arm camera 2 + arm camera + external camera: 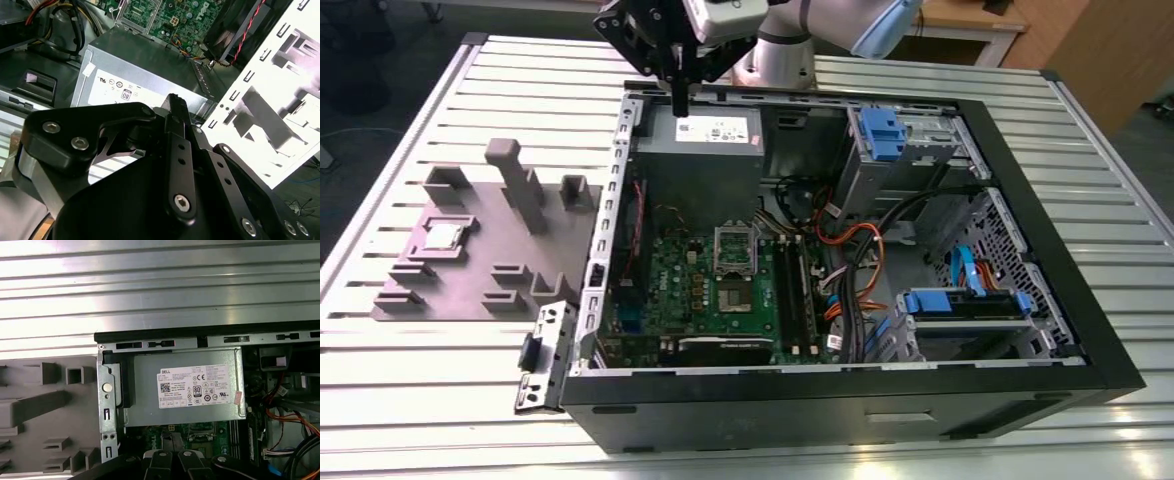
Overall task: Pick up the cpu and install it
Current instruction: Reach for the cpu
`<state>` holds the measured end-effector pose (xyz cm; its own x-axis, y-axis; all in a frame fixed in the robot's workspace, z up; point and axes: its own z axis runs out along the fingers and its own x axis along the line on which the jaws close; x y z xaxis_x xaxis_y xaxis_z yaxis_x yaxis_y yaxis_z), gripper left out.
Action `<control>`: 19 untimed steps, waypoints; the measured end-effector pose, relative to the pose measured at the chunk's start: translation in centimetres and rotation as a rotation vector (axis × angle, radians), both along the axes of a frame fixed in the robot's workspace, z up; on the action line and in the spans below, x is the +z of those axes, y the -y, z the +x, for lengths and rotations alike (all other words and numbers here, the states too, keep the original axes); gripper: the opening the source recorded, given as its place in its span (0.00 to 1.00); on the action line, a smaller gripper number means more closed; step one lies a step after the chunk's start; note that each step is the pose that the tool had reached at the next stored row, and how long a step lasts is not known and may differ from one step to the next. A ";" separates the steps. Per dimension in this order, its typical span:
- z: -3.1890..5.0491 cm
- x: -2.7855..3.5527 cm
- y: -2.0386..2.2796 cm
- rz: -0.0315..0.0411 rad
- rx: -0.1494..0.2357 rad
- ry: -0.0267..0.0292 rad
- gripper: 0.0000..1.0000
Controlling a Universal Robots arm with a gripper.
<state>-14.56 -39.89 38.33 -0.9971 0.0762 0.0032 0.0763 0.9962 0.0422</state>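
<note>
The cpu (444,237), a small silver square chip, lies flat in a recess of the grey fixture (480,275) on the exterior view's left, outside the computer case. My gripper (680,108) hangs above the case's back edge, over the grey power supply (700,145), far from the cpu. Its fingers point down and are pressed together, holding nothing. In the second wrist view the black fingers (176,107) meet at one tip over the power supply (140,82). The silver socket frame (736,247) sits on the green motherboard (700,300) inside the case.
The open black case (1067,300) holds drive bays with blue latches (881,130), orange and black cables (854,250) and memory slots. The slatted metal table (440,390) surrounds it. In the first wrist view the power supply (182,392) lies beside the fixture (45,410).
</note>
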 end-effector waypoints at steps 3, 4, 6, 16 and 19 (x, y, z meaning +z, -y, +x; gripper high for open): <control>-0.06 -0.05 0.00 0.0001 0.000 -0.0009 0.11; -0.09 -0.06 0.00 0.0001 0.000 -0.0013 0.11; -0.13 -0.09 0.00 0.0001 0.000 -0.0019 0.11; -0.38 -0.23 0.00 0.0001 0.000 -0.0047 0.11; -0.46 -0.28 0.00 0.0001 0.000 -0.0055 0.11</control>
<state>-15.03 -39.89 38.06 -0.9971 0.0762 0.0087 0.0765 0.9962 0.0418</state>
